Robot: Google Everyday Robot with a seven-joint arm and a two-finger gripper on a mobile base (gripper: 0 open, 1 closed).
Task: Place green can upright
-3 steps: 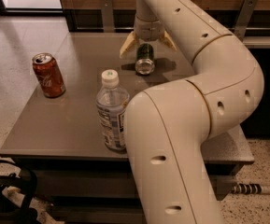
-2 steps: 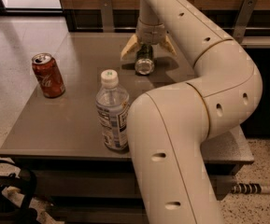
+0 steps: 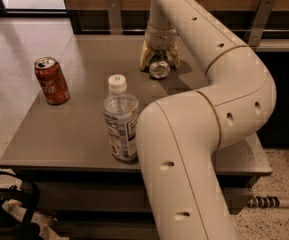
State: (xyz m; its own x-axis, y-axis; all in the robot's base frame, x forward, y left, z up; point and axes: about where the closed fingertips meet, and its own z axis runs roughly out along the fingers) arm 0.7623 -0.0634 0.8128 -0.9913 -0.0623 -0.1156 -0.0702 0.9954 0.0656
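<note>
One large cream arm (image 3: 184, 144) spans the bench (image 3: 74, 129) to its mid far edge, where the gripper (image 3: 159, 64), fingers closing around the green can (image 3: 159, 71), has shifted slightly nearer or lower than a second ago: likely grasping it. The can is not upright; its long axis tilts, silver end facing the near edge.

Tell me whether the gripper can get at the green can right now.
Probably yes: the gripper sits right over the green can near the table's far edge, nothing between them.
</note>
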